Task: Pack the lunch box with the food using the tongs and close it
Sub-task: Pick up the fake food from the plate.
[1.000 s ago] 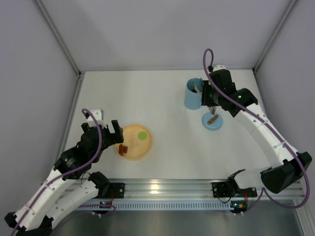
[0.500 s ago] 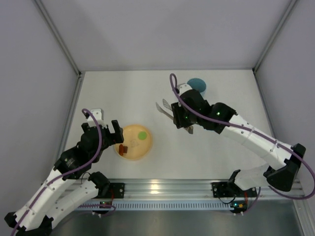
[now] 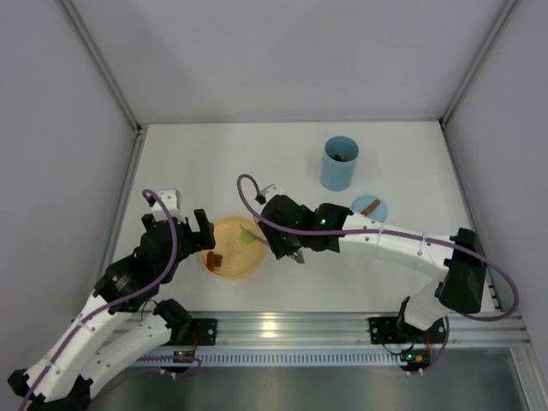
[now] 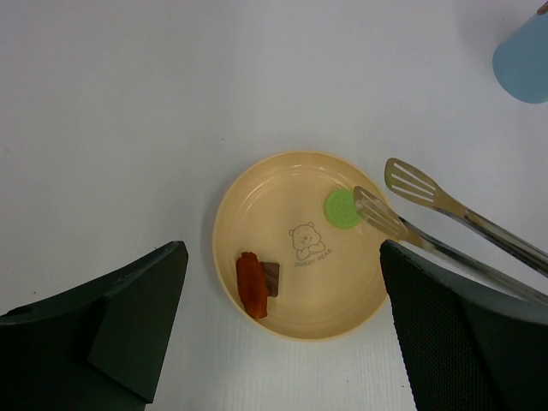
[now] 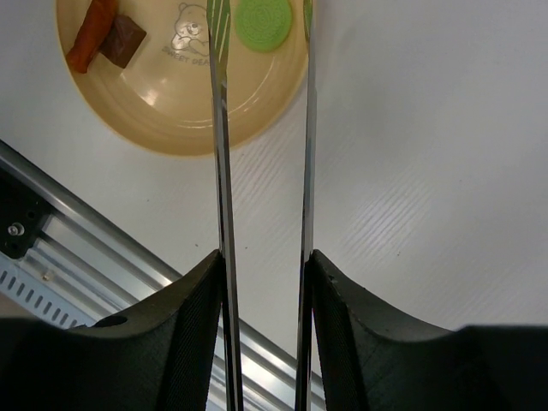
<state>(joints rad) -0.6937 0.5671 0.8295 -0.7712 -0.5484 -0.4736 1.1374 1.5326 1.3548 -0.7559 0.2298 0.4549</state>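
Observation:
My right gripper (image 3: 276,242) (image 5: 263,257) is shut on the silver tongs (image 3: 254,229) (image 5: 221,171), whose two arms stand apart. Their tips straddle a green disc of food (image 5: 264,21) (image 4: 342,208) on the yellow plate (image 3: 224,265) (image 5: 180,120). An orange piece (image 4: 251,285) and a brown piece (image 4: 272,278) lie together on the plate's near left. The light blue lunch box (image 3: 340,163) stands upright and uncovered at the back right, something brown inside. Its lid (image 3: 370,208) lies flat in front of it. My left gripper (image 3: 177,224) (image 4: 281,257) hangs open above the plate's left side, holding nothing.
The aluminium rail (image 3: 282,330) with both arm bases runs along the near edge. Grey walls close in the left, back and right sides. The right arm (image 3: 385,240) stretches low across the table from the right base to the plate.
My right arm has swung from the lunch box leftward and toward the front, carrying the tongs over to the plate. The left arm has stayed still.

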